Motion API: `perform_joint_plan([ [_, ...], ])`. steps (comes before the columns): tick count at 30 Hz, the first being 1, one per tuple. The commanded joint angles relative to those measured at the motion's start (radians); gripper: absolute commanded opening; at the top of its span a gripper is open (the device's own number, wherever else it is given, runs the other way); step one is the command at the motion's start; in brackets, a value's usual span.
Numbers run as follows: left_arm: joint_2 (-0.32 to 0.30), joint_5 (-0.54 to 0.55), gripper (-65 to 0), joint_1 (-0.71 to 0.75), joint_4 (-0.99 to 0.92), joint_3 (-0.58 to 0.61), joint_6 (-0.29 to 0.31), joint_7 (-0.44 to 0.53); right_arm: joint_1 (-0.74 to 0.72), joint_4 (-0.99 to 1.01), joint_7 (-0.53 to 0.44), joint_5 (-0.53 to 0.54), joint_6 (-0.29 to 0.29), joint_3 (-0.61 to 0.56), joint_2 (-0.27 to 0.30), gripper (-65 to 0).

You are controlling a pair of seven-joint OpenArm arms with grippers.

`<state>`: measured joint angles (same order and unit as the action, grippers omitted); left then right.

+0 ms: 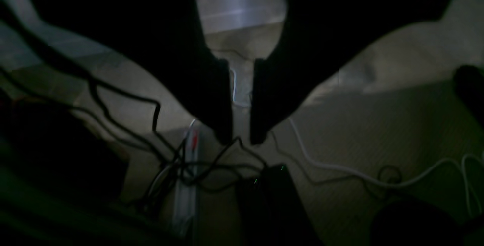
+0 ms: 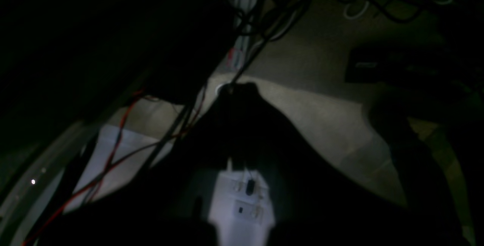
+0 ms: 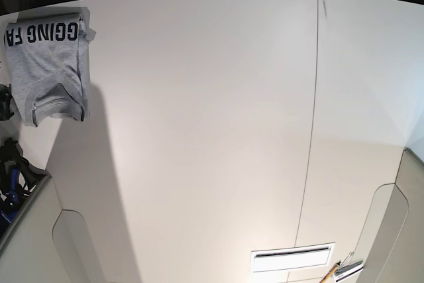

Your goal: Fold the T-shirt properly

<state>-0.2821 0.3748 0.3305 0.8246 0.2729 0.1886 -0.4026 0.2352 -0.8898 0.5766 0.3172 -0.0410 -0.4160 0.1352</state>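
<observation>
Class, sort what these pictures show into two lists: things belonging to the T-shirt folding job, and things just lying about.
Belongs to the job:
heather-grey cotton T-shirt with navy lettering; white table

Just lying about:
black cables; white cable; black box with green lights

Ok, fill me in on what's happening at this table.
Nothing is being handled right now. The grey T-shirt lies folded at the far left edge of the white table, lettering showing along its top. Neither arm is over the table. The left pincer hangs over floor cables, its jaws nearly together and empty. The right pincer's view is too dark to read.
</observation>
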Motion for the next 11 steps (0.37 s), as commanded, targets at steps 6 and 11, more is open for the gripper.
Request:
perform_joint_plan([
  [6,-0.005,-0.002,-63.4,-0.001,0.005,-0.002,-0.013,0.004,-0.024,-0.016,-0.058,0.046,0.011,0.009,-0.014,-65.0],
  [11,0.006,-0.001,-63.4,0.0,0.005,-0.002,-0.013,0.004,-0.056,-0.018,-0.058,0.069,0.01,0.009,-0.019,-65.0],
])
